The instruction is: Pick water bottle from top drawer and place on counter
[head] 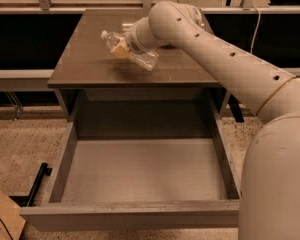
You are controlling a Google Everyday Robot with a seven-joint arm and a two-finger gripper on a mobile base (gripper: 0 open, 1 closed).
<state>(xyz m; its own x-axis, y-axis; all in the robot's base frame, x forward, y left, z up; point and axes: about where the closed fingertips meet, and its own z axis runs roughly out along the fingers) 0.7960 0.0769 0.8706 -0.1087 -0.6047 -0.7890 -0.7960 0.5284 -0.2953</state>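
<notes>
The water bottle [140, 58] is clear and ribbed with a white cap pointing left. It is tilted, lying almost on its side just above the brown counter [85, 64]. My gripper [122, 48] is opening at the bottle's upper part, with a yellowish finger pad [120, 49] showing against it. I cannot tell whether the bottle's lower end touches the counter. The top drawer [145, 169] is pulled fully out below, and its grey floor holds nothing. The drawer's front panel [130, 215] is nearest the camera.
My white arm [230, 64] reaches from the lower right across the counter's right half. A cardboard box [2, 219] and a black bar [37, 181] lie on the speckled floor at left. A grey rail [17, 79] runs along the left.
</notes>
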